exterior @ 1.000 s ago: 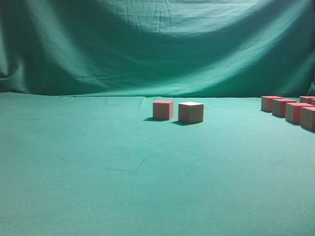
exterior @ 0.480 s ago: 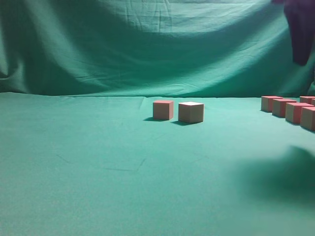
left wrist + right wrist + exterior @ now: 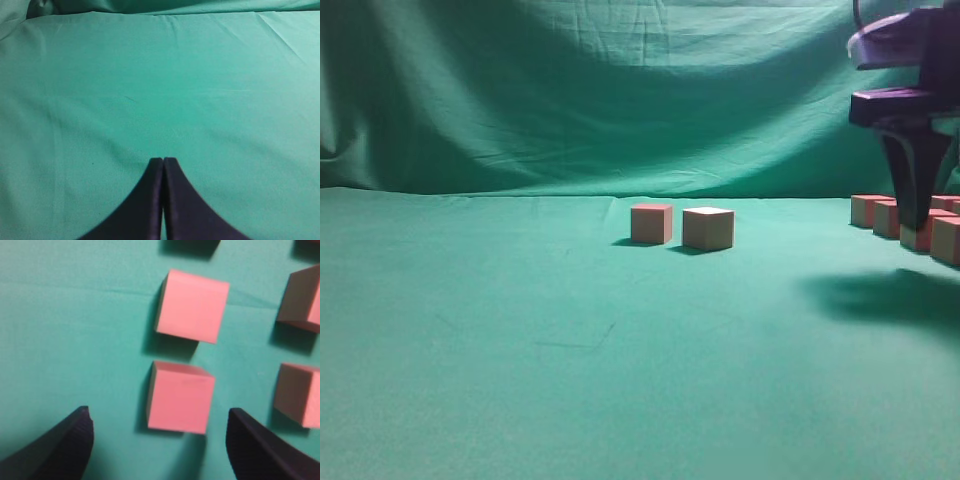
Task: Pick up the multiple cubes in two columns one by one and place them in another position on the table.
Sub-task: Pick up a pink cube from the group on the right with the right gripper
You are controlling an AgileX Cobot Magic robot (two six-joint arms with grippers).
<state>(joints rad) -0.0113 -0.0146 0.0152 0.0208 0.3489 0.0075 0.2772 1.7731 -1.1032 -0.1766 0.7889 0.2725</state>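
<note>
Two cubes (image 3: 651, 223) (image 3: 708, 228) stand side by side on the green table (image 3: 520, 330) at mid-distance. Several more cubes (image 3: 872, 210) sit in two columns at the right edge. My right gripper (image 3: 917, 205) hangs over those columns. In the right wrist view it (image 3: 159, 437) is open and empty, jaws wide apart, just short of a pink cube (image 3: 180, 396). Another cube (image 3: 192, 305) lies beyond it, and the second column (image 3: 300, 395) is to the right. My left gripper (image 3: 163, 161) is shut and empty over bare cloth; it is out of the exterior view.
A draped green cloth backdrop (image 3: 620, 90) rises behind the table. The right arm's shadow (image 3: 890, 295) falls on the cloth in front of the right-hand cubes.
My right arm has come into the exterior view from the top right and lowered over the cubes at the right. The two middle cubes have not moved.
</note>
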